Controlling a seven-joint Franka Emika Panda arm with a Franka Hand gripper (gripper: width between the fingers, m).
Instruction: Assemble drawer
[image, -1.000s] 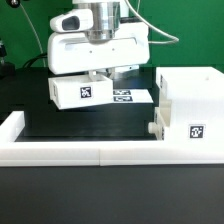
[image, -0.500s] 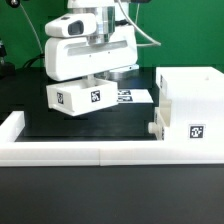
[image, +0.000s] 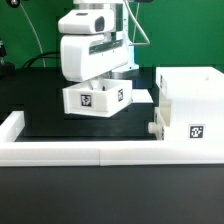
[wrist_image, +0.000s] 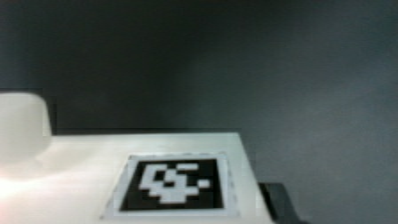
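My gripper (image: 98, 82) is shut on a small white box tray (image: 97, 98) and holds it in the air above the black table. The tray shows two black-and-white tags and hangs slightly turned. In the wrist view the tray's white side with one tag (wrist_image: 173, 183) fills the lower part, and one dark fingertip (wrist_image: 276, 200) presses its edge. The large white box case (image: 190, 95) stands at the exterior view's right, apart from the held tray. A knob (image: 152, 128) sticks out low on its left side, and a tag (image: 196, 132) faces the camera.
A long low white border wall (image: 70, 152) runs along the front of the black table (image: 45, 120), with a raised end at the exterior view's left (image: 12, 122). The marker board (image: 138, 96) lies flat behind the held tray.
My gripper has turned with the tray in it, so two tagged faces now show.
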